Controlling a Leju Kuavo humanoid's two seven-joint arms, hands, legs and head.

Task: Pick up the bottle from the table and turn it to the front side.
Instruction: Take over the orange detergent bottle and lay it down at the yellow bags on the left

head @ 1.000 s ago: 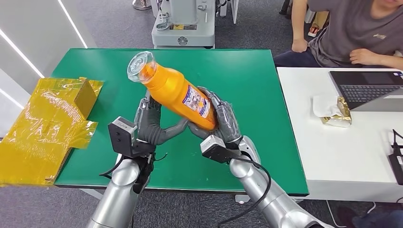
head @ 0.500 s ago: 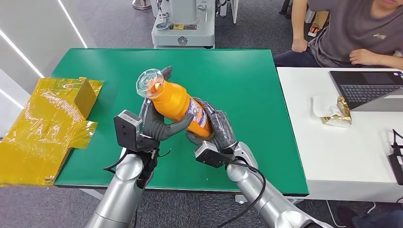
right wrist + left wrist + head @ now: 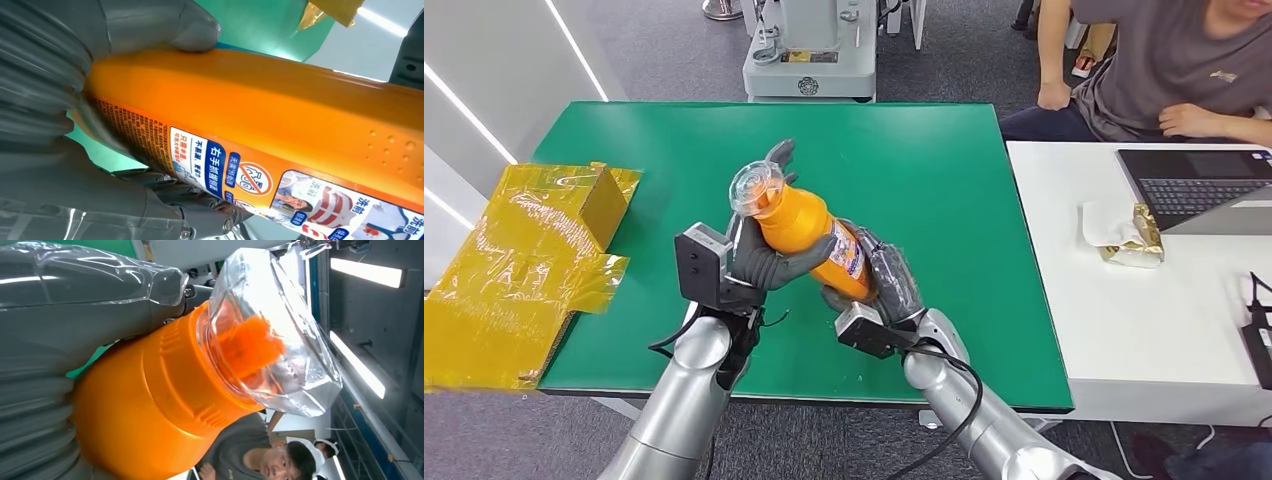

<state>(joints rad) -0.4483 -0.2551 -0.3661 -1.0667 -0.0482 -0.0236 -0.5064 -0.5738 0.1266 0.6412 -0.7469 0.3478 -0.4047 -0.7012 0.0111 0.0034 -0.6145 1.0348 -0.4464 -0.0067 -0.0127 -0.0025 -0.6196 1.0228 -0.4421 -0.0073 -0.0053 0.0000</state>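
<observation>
An orange bottle (image 3: 809, 235) with a clear cap (image 3: 760, 188) is held tilted above the green table (image 3: 944, 170), cap toward the far left. My left hand (image 3: 759, 258) wraps the bottle's upper body just below the cap. My right hand (image 3: 886, 280) grips the lower, labelled end. In the left wrist view the bottle (image 3: 150, 405) and its clear cap (image 3: 270, 335) sit against my grey left hand (image 3: 45, 340). In the right wrist view the bottle's printed label (image 3: 280, 195) lies in my right hand (image 3: 55, 110).
Crumpled yellow foil (image 3: 524, 260) lies over the table's left edge. A white table (image 3: 1164, 300) to the right carries a laptop (image 3: 1199, 185) and a foil packet (image 3: 1129, 235). A person (image 3: 1164, 60) sits at the far right. A grey machine base (image 3: 809, 60) stands behind the table.
The bottle has come lower and closer to me, its cap moving right. My left hand has closed to wrap the upper body. Both hands have drawn together.
</observation>
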